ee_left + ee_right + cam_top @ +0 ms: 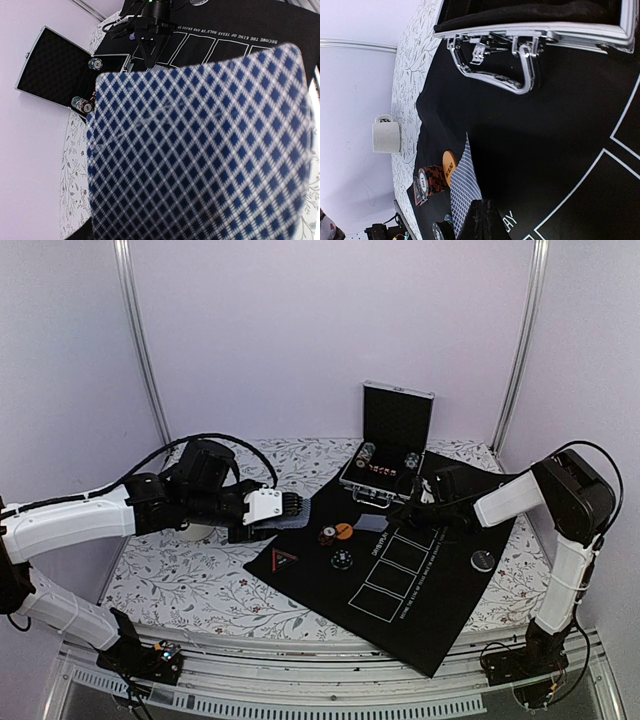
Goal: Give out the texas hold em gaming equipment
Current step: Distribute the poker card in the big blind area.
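Note:
My left gripper [292, 507] is over the mat's left corner and holding playing cards. Their blue-checked back [200, 150] fills the left wrist view and hides the fingers. My right gripper [484, 204] is shut on the edge of a single blue-backed card [462, 187], held on edge just above the black mat [555, 145]. That card also shows in the top view [372, 523]. An orange button disc [449, 167], a red-black chip stack [431, 182] and a black chip stack [441, 231] sit just beyond it. Another disc [484, 561] lies on the mat's right side.
An open aluminium case [395, 445] with more chips [82, 103] stands at the mat's far edge, its handle [520, 75] close to my right gripper. A cream cup [386, 136] lies on the floral cloth under my left arm. A red triangle marker [284, 560] lies at near left.

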{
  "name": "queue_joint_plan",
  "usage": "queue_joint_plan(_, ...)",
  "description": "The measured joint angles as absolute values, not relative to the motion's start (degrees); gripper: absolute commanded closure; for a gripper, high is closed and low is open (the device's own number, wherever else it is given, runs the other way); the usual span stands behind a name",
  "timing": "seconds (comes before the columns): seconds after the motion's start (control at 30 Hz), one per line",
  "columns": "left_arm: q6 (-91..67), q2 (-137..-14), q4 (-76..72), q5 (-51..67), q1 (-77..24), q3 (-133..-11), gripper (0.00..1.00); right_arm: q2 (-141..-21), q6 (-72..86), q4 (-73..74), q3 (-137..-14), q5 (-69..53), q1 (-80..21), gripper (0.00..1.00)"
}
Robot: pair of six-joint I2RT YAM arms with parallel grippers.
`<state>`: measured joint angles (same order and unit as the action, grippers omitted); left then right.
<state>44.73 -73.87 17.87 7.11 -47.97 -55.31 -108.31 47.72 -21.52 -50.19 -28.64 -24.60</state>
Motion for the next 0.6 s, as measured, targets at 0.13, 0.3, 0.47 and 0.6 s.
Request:
queue_joint_plan(0.13,44.73,-73.87,17.87,7.14,-47.97,-55.31,0.47,-108.33,47.97,-21.5,-49.41,-27.9,-24.6,0.98)
queue_joint_plan(0.3,44.73,-73.87,17.87,7.16,-47.97,-55.31,0.48,-108.92,48.05,-21.69,-49.41,-27.64,-24.6,0.85)
queue_joint_plan(0.47,44.73,-73.84,17.87,7.27,-47.97,-55.31,0.47,-109.16,47.72,-20.47,-49.43,-27.24,-24.6,0.62)
queue_joint_plan(0.6,44.73,-73.82,17.85,7.31,-47.97,-55.29,0.47,-108.6,45.8,-17.1,-49.67,-25.65,-24.6,0.46)
